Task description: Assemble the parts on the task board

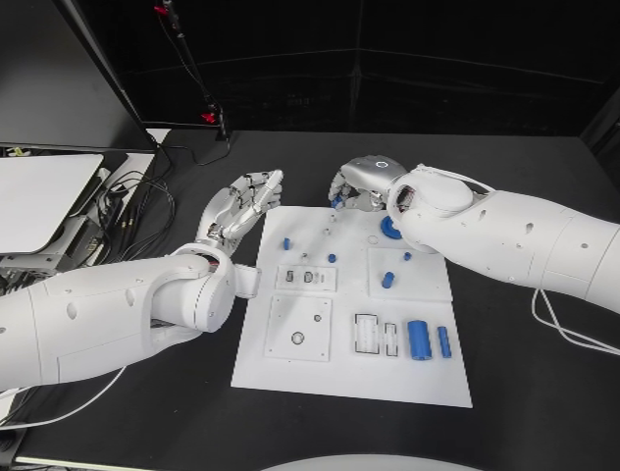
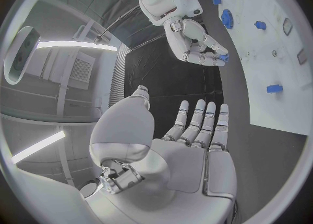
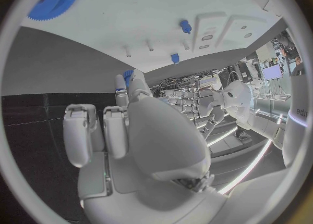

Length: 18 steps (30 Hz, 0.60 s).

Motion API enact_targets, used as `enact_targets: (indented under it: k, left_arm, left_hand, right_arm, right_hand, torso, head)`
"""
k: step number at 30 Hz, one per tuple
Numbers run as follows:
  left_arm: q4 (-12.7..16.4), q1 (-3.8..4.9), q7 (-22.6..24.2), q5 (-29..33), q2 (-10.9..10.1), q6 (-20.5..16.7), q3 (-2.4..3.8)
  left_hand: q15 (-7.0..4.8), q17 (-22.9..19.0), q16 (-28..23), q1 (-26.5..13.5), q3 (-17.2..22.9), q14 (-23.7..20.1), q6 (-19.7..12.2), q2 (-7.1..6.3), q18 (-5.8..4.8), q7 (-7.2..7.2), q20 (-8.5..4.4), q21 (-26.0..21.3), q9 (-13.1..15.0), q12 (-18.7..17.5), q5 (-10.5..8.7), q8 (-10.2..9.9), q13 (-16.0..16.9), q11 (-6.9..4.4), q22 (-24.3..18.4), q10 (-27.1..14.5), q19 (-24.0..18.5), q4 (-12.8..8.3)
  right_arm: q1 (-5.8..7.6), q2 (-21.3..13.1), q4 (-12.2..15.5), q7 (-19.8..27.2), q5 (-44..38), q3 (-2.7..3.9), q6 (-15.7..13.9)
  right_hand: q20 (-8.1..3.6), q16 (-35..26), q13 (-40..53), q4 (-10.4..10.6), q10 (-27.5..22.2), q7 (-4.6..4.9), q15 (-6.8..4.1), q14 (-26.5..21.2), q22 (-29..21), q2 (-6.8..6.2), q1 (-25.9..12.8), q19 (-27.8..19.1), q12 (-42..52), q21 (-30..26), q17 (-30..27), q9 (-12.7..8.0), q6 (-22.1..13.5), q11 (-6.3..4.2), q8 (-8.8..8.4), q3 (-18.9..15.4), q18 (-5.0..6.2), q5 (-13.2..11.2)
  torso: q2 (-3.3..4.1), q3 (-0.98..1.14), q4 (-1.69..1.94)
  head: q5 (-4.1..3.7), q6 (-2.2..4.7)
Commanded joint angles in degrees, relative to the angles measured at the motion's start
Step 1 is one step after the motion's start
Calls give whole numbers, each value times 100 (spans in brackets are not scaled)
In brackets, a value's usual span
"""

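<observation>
The white task board [image 1: 350,378] lies in the middle of the table. On it are a blue gear [image 1: 390,228], small blue pegs [image 1: 286,241] and a larger blue cylinder [image 1: 419,340]. My right hand [image 1: 361,183] hovers over the board's far edge and pinches a small blue part [image 1: 338,199] at its fingertips. The pinched blue part [image 2: 224,57] also shows in the left wrist view, and the same blue part [image 3: 128,78] in the right wrist view. My left hand [image 1: 246,206] is open, fingers straight, beside the board's far left corner, holding nothing.
A white device [image 1: 27,196] and tangled cables [image 1: 140,201] lie at the table's left edge. A black stand with red clamps [image 1: 211,118] rises behind the board. The board also has grey-framed recesses [image 1: 307,279] and white slots [image 1: 376,336].
</observation>
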Motion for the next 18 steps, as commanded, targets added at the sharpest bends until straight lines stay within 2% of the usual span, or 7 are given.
enact_targets:
  k: [1,4,13,18]
  left_arm:
    - [19,10,1566,-43,-9,54,5]
    - [25,11,1565,-43,-15,54,5]
    - [43,12,1563,-43,-44,48,5]
    - [47,13,1561,-43,-51,44,5]
  left_hand:
    - [29,2,25,5,18,-4,29,66,106,918,31,36,-7,32,24,4,0,9,7,34,7,-5]
    - [29,2,26,11,17,-4,30,72,107,918,32,37,-7,32,36,4,0,9,8,35,6,-6]
    - [29,2,26,11,17,-4,30,72,107,918,32,37,-7,32,36,4,0,9,8,35,6,-6]
    - [29,3,27,17,15,-4,31,76,108,918,33,40,-7,33,49,4,0,9,9,35,7,-6]
  right_arm:
    - [11,41,-35,-7,-2,6,83]
    - [9,98,-99,8,-2,5,81]
    - [-8,316,-396,43,-31,4,116]
    - [-25,371,-513,46,-55,4,180]
  right_hand:
    - [10,-13,-1,-11,30,8,47,346,1402,-12,49,541,-23,24,-9,6,22,13,26,35,-60,21]
    - [12,-13,-1,-11,29,10,49,346,1405,-14,51,542,-33,25,-8,5,19,16,19,39,-61,21]
    - [18,-13,-1,-11,24,18,57,346,1404,-21,54,542,-60,25,-8,2,14,25,1,49,-61,21]
    - [19,-13,-2,-10,23,19,58,345,1402,-22,54,540,-65,24,-9,1,13,27,-3,51,-60,21]
  torso:
    - [3,-9,-3]
    - [-1,-7,5]
    - [-6,-8,13]
    - [-2,-21,1]
  head:
    - [8,-30]
    - [12,-68]
    - [29,-81]
    - [45,-84]
